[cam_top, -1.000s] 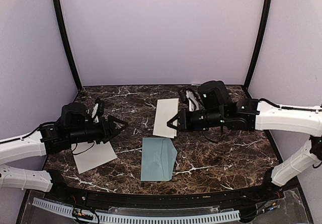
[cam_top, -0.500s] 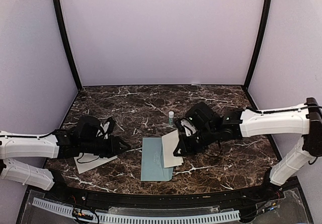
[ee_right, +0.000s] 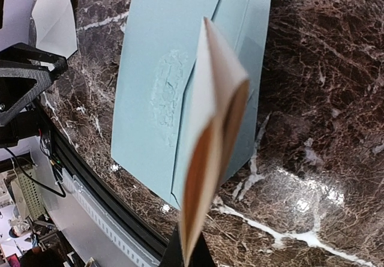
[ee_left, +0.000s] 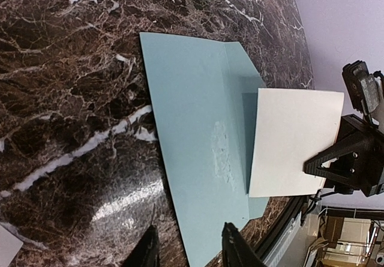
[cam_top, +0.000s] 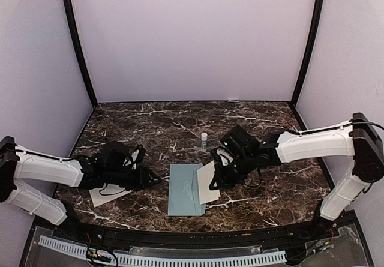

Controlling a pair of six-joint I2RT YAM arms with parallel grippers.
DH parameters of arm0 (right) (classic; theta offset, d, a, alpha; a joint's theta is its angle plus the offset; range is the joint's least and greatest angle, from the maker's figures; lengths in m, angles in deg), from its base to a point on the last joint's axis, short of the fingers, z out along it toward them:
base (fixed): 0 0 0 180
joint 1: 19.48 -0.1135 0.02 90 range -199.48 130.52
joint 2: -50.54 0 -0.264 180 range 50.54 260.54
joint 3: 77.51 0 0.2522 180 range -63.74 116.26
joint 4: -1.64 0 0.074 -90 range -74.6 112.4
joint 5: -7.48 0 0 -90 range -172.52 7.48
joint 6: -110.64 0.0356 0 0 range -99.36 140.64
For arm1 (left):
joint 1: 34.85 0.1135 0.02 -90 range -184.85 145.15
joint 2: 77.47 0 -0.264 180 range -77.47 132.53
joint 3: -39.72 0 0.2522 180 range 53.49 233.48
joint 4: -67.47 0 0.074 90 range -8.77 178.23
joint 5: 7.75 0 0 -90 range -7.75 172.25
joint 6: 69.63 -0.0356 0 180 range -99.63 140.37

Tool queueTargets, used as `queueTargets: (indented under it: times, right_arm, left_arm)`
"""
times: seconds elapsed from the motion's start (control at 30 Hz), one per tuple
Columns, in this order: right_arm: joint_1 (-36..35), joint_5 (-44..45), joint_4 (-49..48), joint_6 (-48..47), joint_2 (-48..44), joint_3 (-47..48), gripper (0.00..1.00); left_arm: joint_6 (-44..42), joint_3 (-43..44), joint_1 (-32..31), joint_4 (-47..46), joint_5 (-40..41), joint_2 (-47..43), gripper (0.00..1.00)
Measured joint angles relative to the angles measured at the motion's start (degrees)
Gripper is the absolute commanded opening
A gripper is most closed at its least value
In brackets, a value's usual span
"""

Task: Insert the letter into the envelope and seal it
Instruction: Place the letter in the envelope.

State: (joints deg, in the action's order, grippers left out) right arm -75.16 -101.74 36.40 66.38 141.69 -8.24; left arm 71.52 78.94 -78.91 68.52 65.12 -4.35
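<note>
Stood at insertion, folded letter [cam_top: 207, 183] pinched in the closed right gripper [cam_top: 217, 177], tilted over the right part of the flat near-centre envelope [cam_top: 185, 190], left gripper [cam_top: 155, 180] parted at its left edge; next needed the mouth opened and the letter slid in

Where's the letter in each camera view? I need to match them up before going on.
Top external: letter just right of centre, overlapping the envelope's right edge.
Left wrist: right of centre, over the envelope's far side.
Right wrist: centre, folded, seen edge-on.
Shared landmark: the envelope, beneath the letter in all three.
</note>
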Motion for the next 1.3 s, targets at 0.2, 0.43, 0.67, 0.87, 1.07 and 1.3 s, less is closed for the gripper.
queueTargets:
  times: [0.2,0.43,0.67,0.87,1.07,1.3]
  right_arm:
    - [0.70,-1.03,-1.33,0.00,2.03,-0.70,0.00]
    - [2.29,-1.90,-2.23,0.37,4.76,-2.29,0.00]
    - [2.89,-2.71,-2.93,0.66,6.86,-2.82,0.00]
    - [2.89,-3.56,-4.07,0.92,7.87,-2.82,0.00]
    - [2.89,-4.15,-5.55,1.77,8.55,-2.82,0.00]
    - [2.89,-4.63,-7.52,2.58,10.14,-2.80,0.00]
  left_arm:
    - [-0.24,0.00,0.00,-3.69,-1.86,4.79,0.34]
    - [-0.09,-0.81,0.00,-9.16,-3.93,10.58,0.33]
    - [0.31,-1.01,0.00,-13.25,-6.27,14.82,0.30]
    - [0.31,-0.26,0.00,-15.54,-7.98,17.20,0.26]
    - [0.35,0.07,0.00,-17.20,-9.55,18.82,0.23]
    - [0.48,0.44,0.00,-17.77,-10.56,19.69,0.22]
